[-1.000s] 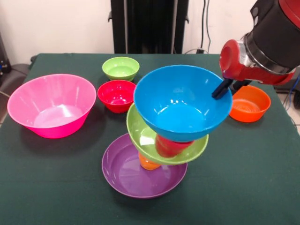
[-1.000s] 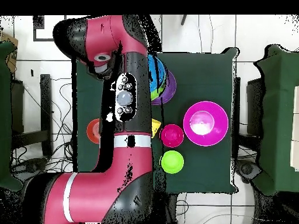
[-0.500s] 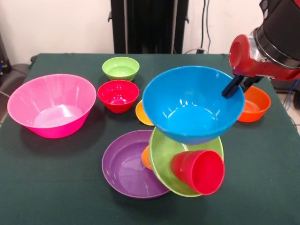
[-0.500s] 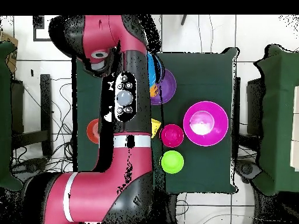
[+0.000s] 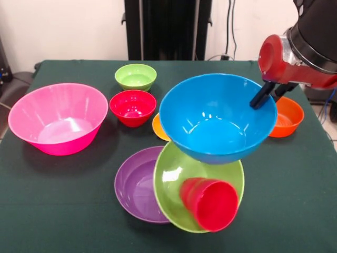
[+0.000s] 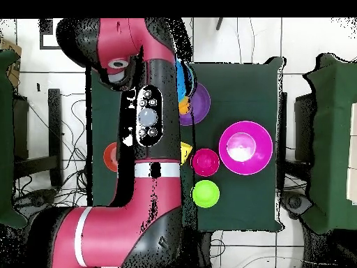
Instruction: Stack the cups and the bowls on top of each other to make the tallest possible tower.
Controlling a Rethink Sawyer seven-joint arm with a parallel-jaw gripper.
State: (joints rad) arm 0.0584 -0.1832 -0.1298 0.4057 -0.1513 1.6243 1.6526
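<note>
- We see the pink bowl point(image 5: 57, 118) resting on the surface point(image 5: 63, 211) at the left of the frame, untouched.
- Our end effector point(image 5: 266, 96) is clamped on the rim of the blue bowl point(image 5: 217, 117), holding it in the air at centre right.
- The lime green bowl point(image 5: 197, 192) lies tipped on the edge of the purple bowl point(image 5: 138, 185) at lower centre, so the tower looks collapsed.
- The red cup point(image 5: 209, 203) lies on its side in the lime bowl.
- We judge rebuilding comes next: set the blue bowl aside, then right the lime bowl.
</note>
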